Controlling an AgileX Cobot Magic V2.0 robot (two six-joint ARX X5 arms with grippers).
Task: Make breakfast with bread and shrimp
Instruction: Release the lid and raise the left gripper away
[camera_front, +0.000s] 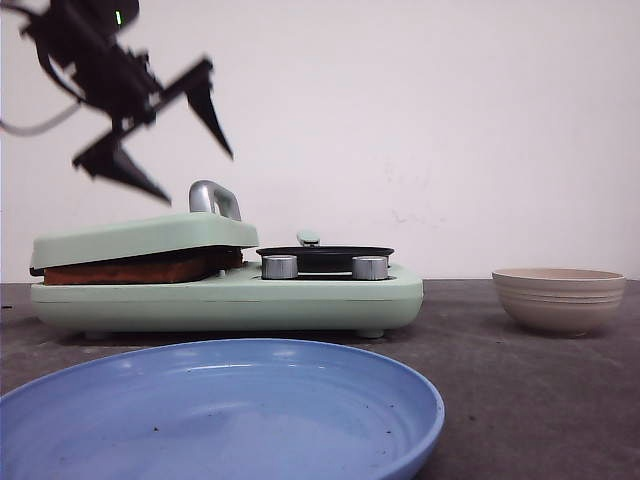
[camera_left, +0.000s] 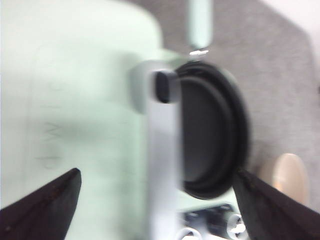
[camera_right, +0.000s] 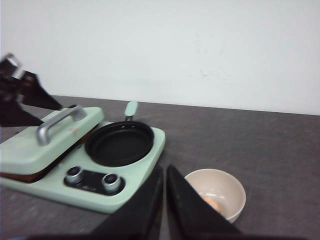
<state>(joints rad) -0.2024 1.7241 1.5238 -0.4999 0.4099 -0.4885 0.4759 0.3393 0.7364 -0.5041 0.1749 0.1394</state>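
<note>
One dark grey table (camera_front: 520, 390) under a plain white wall (camera_front: 450, 120); left end effector (camera_front: 170, 135) spread wide, right end effector (camera_right: 165, 200) nearly closed, empty.

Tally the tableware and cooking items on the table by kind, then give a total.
Blue round plate: 1
Beige ribbed bowl: 1
Mint-green breakfast maker with closed lid: 1
Black round frying pan on the maker: 1
Silver control knobs: 2
Total: 6

Left claw (camera_front: 165, 135): black, pointed triangular fingers, black cable, small green light. Right claw (camera_right: 165, 200): black, tapered fingers.
</note>
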